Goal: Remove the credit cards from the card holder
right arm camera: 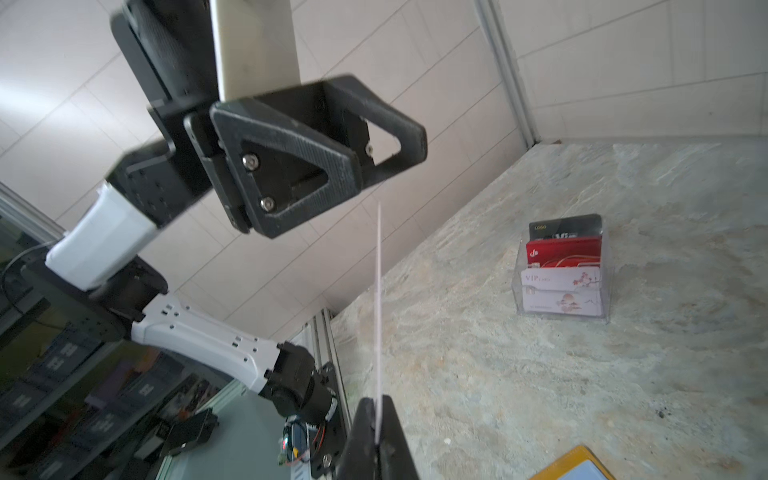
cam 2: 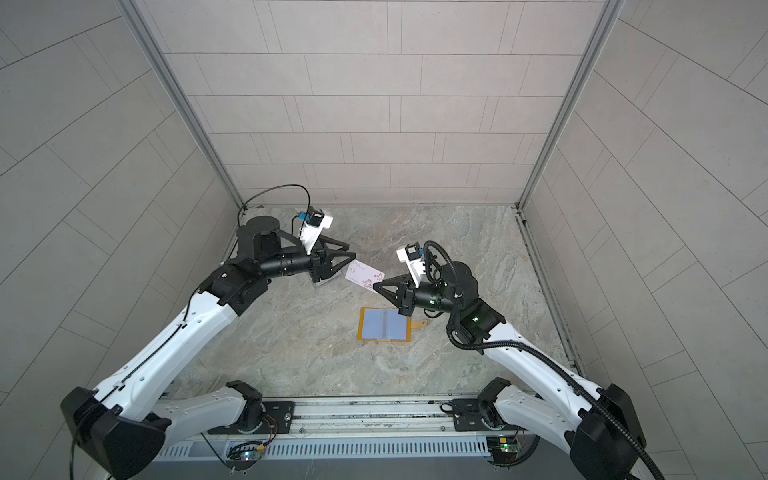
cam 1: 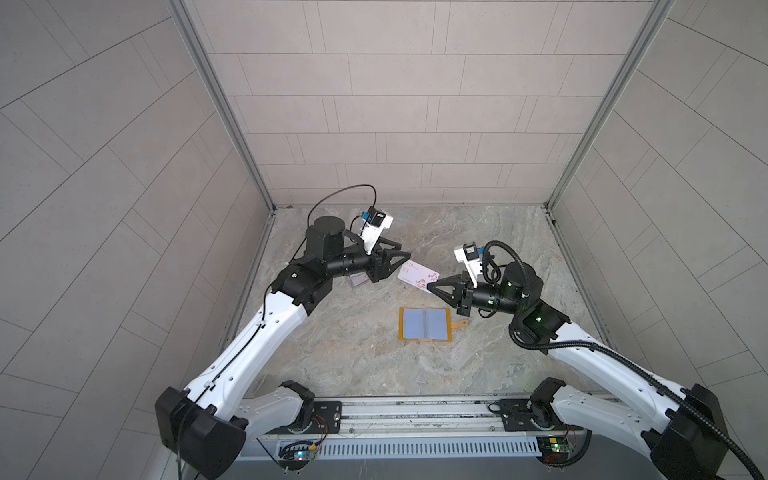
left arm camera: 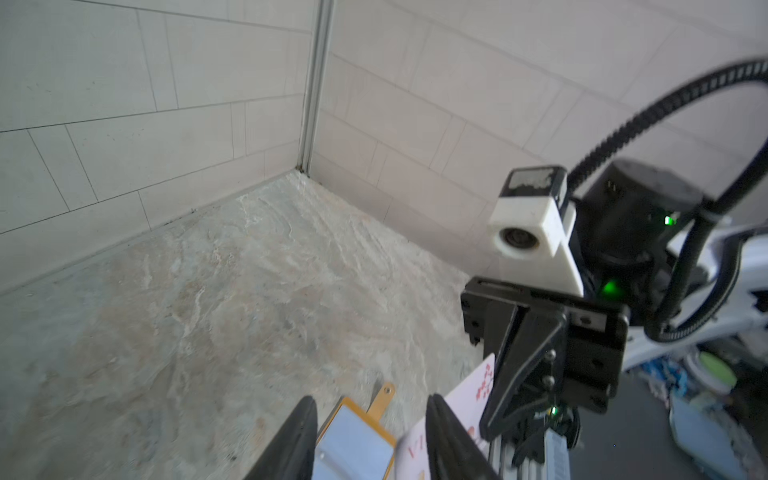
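Lighting in both top views is even, diffuse and moderately bright, and the arms cast only faint, soft shadows on the marble tabletop (cam 1: 353,353). No glare is noted. The straight wall joints bow toward the frame edges, which is wide-angle distortion.

The left wrist view is soft throughout. The left gripper (left arm camera: 370,401) and the pale card are both out of focus.

In the right wrist view the pale card (right arm camera: 378,291), edge-on in the right gripper (right arm camera: 377,405), reads as a washed-out streak. The room beyond the table is dim and blurred.
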### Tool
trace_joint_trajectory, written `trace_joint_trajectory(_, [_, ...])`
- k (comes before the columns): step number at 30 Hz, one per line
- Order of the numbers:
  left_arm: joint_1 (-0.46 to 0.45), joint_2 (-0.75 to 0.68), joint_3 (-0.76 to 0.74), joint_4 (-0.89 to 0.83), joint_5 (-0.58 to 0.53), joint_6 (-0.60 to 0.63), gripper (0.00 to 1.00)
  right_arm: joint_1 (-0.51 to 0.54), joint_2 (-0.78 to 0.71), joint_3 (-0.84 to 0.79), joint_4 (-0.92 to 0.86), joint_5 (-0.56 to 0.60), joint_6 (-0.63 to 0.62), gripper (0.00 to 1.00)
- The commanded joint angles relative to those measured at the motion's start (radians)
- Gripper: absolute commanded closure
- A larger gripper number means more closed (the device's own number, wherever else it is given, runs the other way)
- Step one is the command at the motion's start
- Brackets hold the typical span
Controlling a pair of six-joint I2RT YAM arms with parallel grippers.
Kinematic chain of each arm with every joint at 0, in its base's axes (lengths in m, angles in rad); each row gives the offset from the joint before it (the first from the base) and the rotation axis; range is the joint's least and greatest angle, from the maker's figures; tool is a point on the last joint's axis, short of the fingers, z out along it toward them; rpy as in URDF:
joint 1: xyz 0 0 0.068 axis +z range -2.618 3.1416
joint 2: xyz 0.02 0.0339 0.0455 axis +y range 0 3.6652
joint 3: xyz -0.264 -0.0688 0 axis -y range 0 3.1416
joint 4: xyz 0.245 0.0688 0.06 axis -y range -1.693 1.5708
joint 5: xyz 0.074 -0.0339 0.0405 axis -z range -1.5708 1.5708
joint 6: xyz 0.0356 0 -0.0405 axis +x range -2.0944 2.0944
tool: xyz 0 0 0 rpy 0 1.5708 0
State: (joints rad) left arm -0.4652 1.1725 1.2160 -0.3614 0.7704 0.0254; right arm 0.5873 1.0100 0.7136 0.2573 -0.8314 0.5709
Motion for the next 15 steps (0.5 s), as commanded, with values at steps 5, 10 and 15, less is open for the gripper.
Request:
trace_joint_trajectory(5, [-0.004, 0.057, 0.087, -0.477, 0.144, 0.329, 0.61, 0.033, 0.106, 0.097, -0.276, -0.184, -0.201, 1.00])
trace_joint_trajectory(10, [-0.019, 0.094, 0.137, -0.625, 0.170, 0.418, 0.62, 0.046, 0.158, 0.181, -0.414, -0.213, -0.311, 1.00])
trace_joint_trajectory(15, [-0.030, 0.113, 0.163, -0.701, 0.151, 0.469, 0.64, 0.051, 0.188, 0.230, -0.494, -0.246, -0.386, 1.00])
